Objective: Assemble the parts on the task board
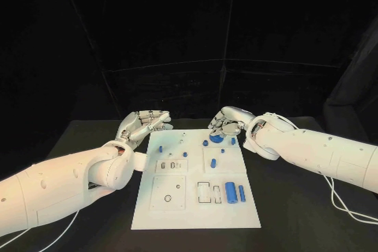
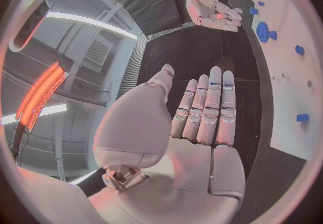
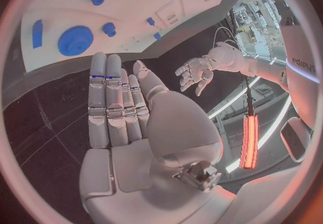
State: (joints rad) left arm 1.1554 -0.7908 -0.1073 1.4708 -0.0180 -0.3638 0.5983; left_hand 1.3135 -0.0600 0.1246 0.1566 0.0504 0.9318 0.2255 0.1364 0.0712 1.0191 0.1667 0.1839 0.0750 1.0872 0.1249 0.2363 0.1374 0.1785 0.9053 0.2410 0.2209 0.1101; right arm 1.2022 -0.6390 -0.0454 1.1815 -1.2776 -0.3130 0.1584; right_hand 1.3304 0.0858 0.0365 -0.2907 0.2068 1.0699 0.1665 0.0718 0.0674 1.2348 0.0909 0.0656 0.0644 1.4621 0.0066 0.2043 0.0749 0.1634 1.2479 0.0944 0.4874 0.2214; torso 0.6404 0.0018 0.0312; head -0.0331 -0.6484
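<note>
White rectangular task board (image 1: pixel 197 208) lies mid black table (image 1: pixel 299 208), w/ small blue parts: toothed blue gear (image 1: pixel 216 138) at far end, fat blue cylinder (image 1: pixel 231 192) nearer. Left hand (image 1: pixel 142 124) & right hand (image 1: pixel 228 122) hover at board's far corners, fingers straight, side by side, holding nothing.

Two smooth white arms with thin white cables end in silver hands: left hand (image 1: pixel 142 124), right hand (image 1: pixel 226 122).
</note>
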